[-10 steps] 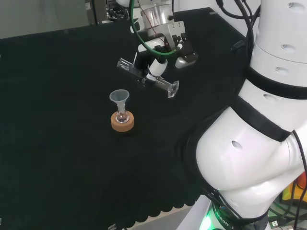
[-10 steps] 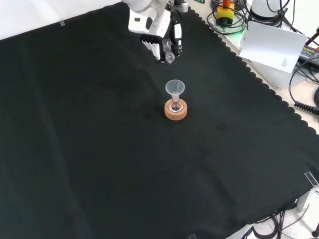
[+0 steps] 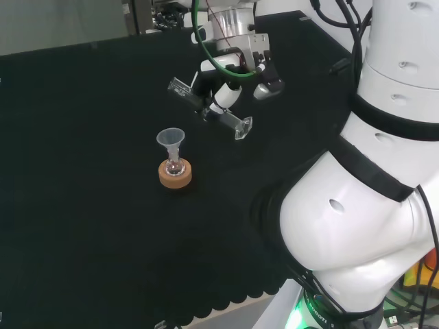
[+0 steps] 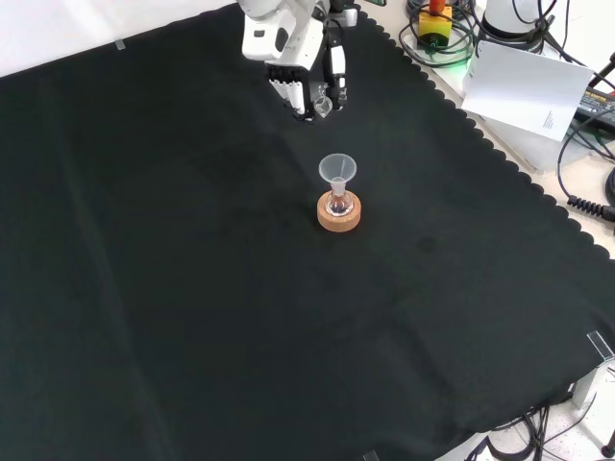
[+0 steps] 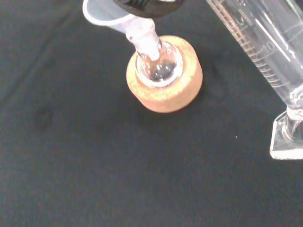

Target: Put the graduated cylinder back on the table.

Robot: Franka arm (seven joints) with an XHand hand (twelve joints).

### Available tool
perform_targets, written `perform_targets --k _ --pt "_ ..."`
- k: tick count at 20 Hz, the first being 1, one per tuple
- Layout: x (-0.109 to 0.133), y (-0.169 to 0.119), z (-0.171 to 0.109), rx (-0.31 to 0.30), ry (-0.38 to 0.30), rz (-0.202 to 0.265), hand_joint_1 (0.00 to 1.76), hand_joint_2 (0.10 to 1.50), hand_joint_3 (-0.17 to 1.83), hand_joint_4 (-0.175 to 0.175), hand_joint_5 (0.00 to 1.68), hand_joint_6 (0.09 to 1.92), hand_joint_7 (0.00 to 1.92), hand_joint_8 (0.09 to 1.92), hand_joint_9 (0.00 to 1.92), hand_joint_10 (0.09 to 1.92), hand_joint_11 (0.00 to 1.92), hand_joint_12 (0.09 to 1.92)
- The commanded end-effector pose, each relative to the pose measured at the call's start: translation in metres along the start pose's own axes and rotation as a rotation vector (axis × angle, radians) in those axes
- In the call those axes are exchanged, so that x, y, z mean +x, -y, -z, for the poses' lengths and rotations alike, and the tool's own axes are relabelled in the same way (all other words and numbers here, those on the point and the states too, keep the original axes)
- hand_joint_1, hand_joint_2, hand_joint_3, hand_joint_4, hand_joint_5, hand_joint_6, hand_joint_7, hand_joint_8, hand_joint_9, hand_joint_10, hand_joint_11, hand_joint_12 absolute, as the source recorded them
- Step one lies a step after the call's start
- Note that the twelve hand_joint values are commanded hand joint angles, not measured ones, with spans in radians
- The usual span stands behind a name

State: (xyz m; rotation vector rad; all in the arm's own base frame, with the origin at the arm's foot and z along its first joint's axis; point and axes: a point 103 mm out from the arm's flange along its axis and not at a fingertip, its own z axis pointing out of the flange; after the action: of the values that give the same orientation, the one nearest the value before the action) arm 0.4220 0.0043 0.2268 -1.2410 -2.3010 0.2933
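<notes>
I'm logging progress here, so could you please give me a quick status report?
Hand shut on graduated cylinder, tilted, above the cloth, not yet set down. Funnel in flask on cork ring stands apart, lower left in head view.

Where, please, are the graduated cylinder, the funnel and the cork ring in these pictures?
graduated cylinder [image 3: 230,120]: head view, on its clear tube near the base.
funnel [image 4: 337,169]: front view, on its wide mouth.
cork ring [image 5: 165,97]: wrist view, on its outer wall.

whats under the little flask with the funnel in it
A cork ring holds the flask, with the funnel in its neck. The cloth beneath the ring is covered, so nothing there can be seen.
</notes>
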Motion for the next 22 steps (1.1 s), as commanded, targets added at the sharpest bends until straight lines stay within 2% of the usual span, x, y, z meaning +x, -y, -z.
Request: perform_targets --k 1,10,22 --pt "-0.02 -0.016 0.005 -0.106 -0.047 0.062 1.28 1.05 0.0 -0.175 1.1 0.8 1.14 0.78 1.61 0.09 1.42 0.66" --pt "-0.044 -0.051 0.011 -0.214 -0.113 0.17 1.28 1.05 0.0 -0.175 1.1 0.8 1.14 0.78 1.61 0.09 1.42 0.66" --pt "-0.057 -0.088 -0.009 -0.382 -0.178 0.258 1.28 1.05 0.0 -0.175 1.09 0.81 1.13 0.79 1.6 0.09 1.42 0.66"
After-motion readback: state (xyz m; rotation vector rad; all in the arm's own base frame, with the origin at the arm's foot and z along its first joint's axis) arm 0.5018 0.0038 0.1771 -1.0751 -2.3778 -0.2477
